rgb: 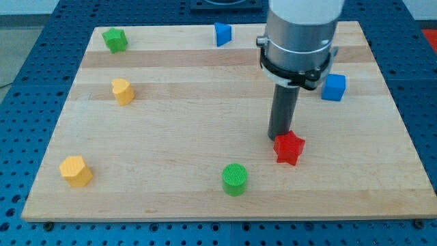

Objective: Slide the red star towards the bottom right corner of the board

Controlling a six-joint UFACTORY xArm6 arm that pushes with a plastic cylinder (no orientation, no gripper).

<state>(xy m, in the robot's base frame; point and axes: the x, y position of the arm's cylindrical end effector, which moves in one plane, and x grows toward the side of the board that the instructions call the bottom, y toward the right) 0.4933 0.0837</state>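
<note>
Now my tip (pixel 279 137) touching red star (pixel 289 147), upper-left side

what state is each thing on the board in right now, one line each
my tip: down at the board, at the red star's upper left edge
red star: flat, right of centre, short of the bottom right corner
green cylinder: upright, near the view's bottom
blue cube: flat, view's right
blue block: top edge
green star: top left
yellow blocks: apart, view's left
</note>
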